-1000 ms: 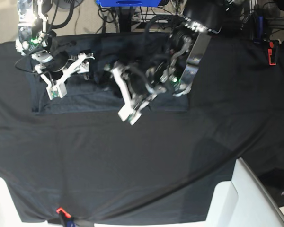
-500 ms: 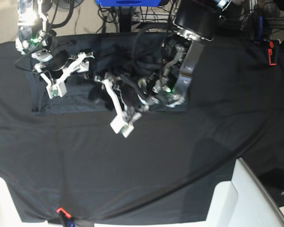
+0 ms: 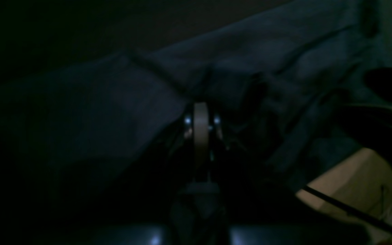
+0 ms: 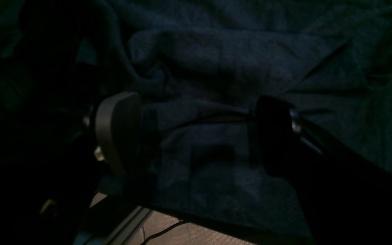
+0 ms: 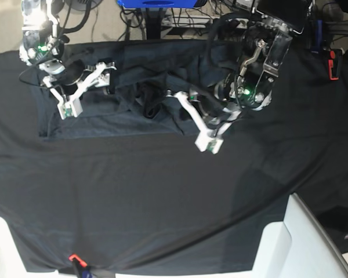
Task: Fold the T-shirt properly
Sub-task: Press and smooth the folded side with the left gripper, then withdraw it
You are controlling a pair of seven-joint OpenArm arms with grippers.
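1. T-shirt [image 5: 127, 110] lies rumpled along the table's far edge on the black tablecloth [image 5: 162, 202], long axis across the base view.
2. Left gripper [image 3: 201, 112] pinched tight on a shirt fold (near its middle).
3. Right gripper [image 4: 196, 136] spread wide, straddling the shirt's other end, gripping nothing.

Overhead base view; two dim, perhaps very near wrist views, all sharing the T-shirt [image 5: 133, 110].
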